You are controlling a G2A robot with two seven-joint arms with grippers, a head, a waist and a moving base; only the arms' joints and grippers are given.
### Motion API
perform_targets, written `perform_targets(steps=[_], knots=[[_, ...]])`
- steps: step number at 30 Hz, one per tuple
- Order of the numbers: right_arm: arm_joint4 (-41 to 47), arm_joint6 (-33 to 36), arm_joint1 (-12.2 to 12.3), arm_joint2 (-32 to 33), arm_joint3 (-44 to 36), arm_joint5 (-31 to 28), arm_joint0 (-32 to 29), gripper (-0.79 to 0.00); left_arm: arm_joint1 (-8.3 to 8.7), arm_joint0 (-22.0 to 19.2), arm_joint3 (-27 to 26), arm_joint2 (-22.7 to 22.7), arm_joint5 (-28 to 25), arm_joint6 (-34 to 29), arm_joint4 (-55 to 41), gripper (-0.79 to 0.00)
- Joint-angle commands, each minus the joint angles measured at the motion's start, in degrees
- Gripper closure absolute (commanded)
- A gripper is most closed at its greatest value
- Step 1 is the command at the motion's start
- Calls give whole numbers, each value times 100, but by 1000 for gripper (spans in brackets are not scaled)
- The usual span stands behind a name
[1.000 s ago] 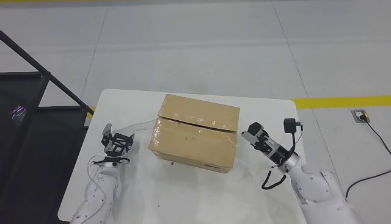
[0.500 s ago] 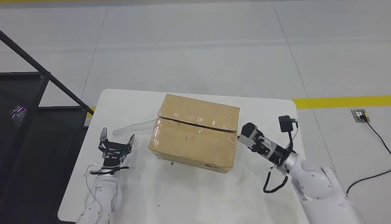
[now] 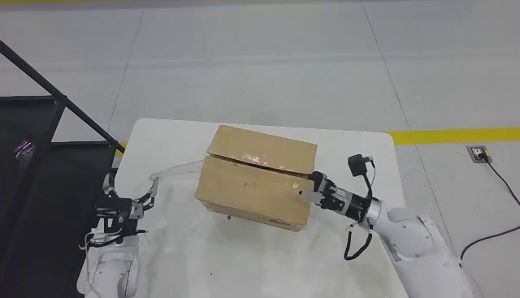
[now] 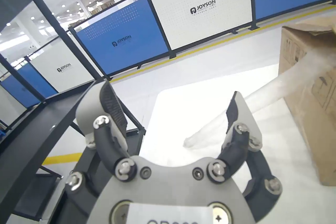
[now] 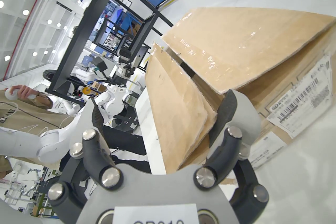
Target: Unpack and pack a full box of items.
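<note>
Straddling the box (image 3: 258, 178) flap's corner, right jaws agape, ungripped; left jaws wide, empty, at table (image 3: 361, 153) edge.

A brown cardboard box (image 3: 258, 178) sits mid-table, its two taped top flaps slightly parted along the seam.

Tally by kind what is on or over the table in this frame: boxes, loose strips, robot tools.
Box: 1
Clear strip: 1
Tools: 2, left tool and right tool
Total: 4
</note>
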Motion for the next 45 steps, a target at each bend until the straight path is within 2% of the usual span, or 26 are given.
perform_targets(steps=[1,8,12,18,22,27,31,35,41,43,45], knots=[[484,258,21,-5,-34,-291,-28,-785,-6,14,-73,-26,-187,79,-222,-785],[1840,1566,164,36,-193,-1036,-137,-785,8,92,-404,-197,-912,300,-740,-785],[2025,1750,305,-202,-593,-864,-183,-785,32,104,-554,-284,-1348,289,-839,-785],[1381,1525,655,-680,-1061,-1090,-358,-785,121,146,-692,-345,-2170,361,-282,-785],[467,1213,940,-1099,-1217,-1401,-419,-785,180,265,-748,-351,-2653,542,130,-785],[-241,1088,1115,-1258,-1126,-1524,-456,-785,279,383,-729,-336,-3336,473,878,-785],[-83,791,1067,-1414,-1067,-1171,-320,-785,362,446,-643,-328,-3783,451,1427,-785],[785,131,973,-1528,-983,-758,-120,-785,410,472,-519,-319,-3930,472,1641,-785],[1996,-650,824,-1632,-768,356,219,-785,446,428,-366,-207,-3897,347,1854,-785],[2001,-699,801,-1645,-706,720,336,-785,447,380,-289,-159,-3833,296,1848,-785],[2001,-699,801,-1645,-706,720,336,-785,444,340,-246,-109,-3753,232,1812,-785]])
